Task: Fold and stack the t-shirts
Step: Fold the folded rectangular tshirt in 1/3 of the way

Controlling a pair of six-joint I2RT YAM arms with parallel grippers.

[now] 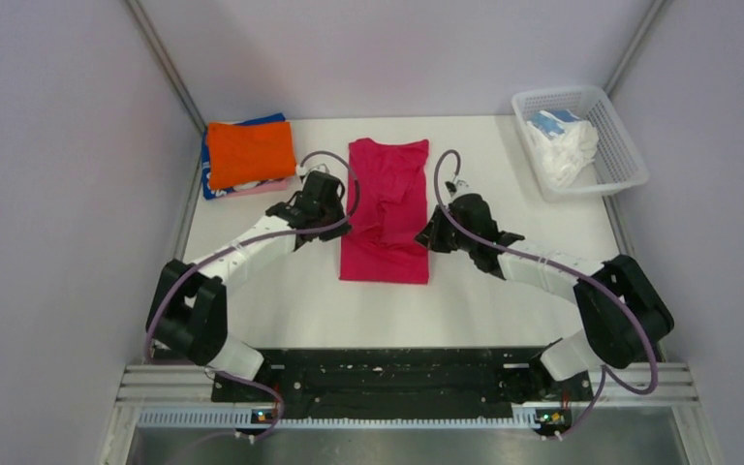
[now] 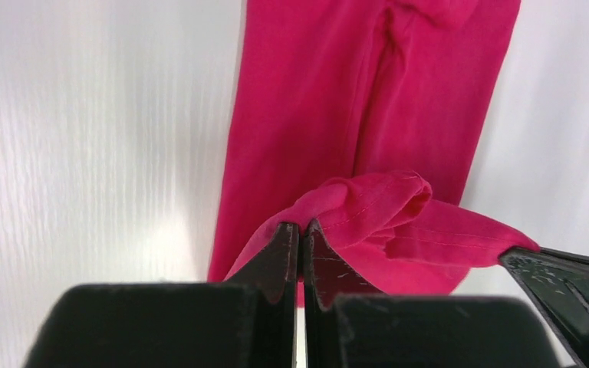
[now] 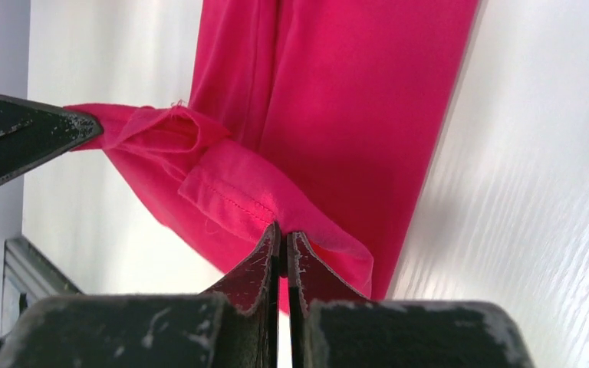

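The crimson-pink t-shirt (image 1: pixel 386 208) lies as a long folded strip in the middle of the table. My left gripper (image 1: pixel 341 227) is shut on its left edge, pinching a raised fold of cloth (image 2: pixel 353 207). My right gripper (image 1: pixel 430 235) is shut on its right edge, pinching a hemmed fold (image 3: pixel 238 192). Both hold the cloth lifted a little above the table. A stack with an orange t-shirt (image 1: pixel 249 152) on top of blue and pale pink ones sits at the back left.
A white mesh basket (image 1: pixel 620 145) at the back right holds white and light-blue cloth (image 1: pixel 562 143). Grey walls close in both sides. The other gripper's fingertip shows at the edge of each wrist view (image 2: pixel 567 284) (image 3: pixel 23 138).
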